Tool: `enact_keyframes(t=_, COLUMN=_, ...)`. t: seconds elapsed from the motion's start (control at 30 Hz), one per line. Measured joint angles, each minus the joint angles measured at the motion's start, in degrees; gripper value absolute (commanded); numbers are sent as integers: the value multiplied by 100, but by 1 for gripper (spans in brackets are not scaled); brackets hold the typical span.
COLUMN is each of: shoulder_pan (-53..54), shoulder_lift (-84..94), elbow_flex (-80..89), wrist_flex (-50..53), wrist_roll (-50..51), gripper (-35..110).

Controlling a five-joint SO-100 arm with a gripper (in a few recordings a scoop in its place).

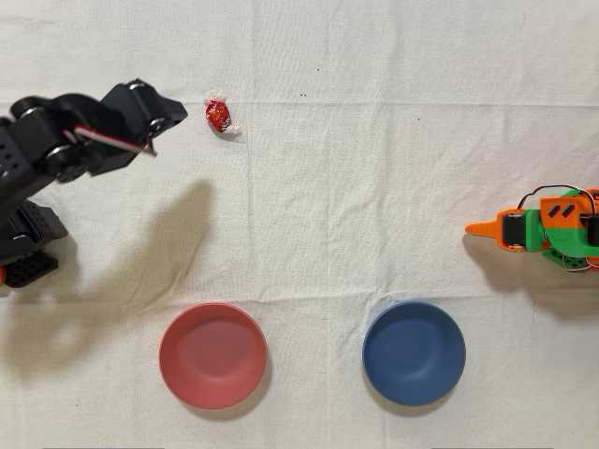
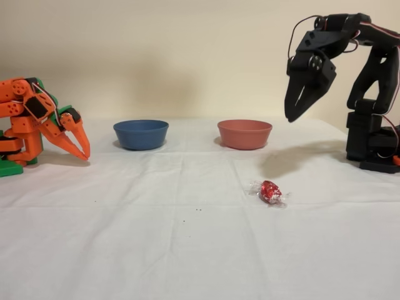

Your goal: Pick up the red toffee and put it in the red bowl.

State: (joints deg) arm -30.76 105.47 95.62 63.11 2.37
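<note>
The counter (image 1: 374, 187) is covered by a white cloth with wide bare areas around every item. One red toffee (image 1: 218, 114) lies on the cloth, apart from everything, near the upper left in the overhead view; in the fixed view the red toffee (image 2: 270, 191) sits in front of the bowls, right of centre. The black arm's hand (image 2: 296, 112) hangs in the air above the cloth, pointing down, fingers shut and holding nothing. In the overhead view the hand (image 1: 161, 131) is just left of the toffee, not touching it; its fingertips are hard to make out there. Two bowls stand well apart: one red bowl (image 1: 212, 354) and one blue bowl (image 1: 414, 352). The idle orange arm (image 1: 547, 231) is cut off at the frame edge.
</note>
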Motion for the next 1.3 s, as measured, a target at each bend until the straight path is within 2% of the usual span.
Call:
enact_keyframes(t=0.3, shoulder_pan=-88, shoulder_lift=-422, elbow_flex=0, wrist_flex=-492, wrist_roll=-765, gripper=0)
enact_keyframes(t=0.7, shoulder_pan=-202, shoulder_lift=-1187, elbow_flex=325, wrist_flex=-1257, wrist_roll=-809, gripper=1)
enact_keyframes(t=1.3, shoulder_pan=-193, shoulder_lift=-1468, elbow_flex=800, wrist_flex=-1635, wrist_roll=-791, gripper=25)
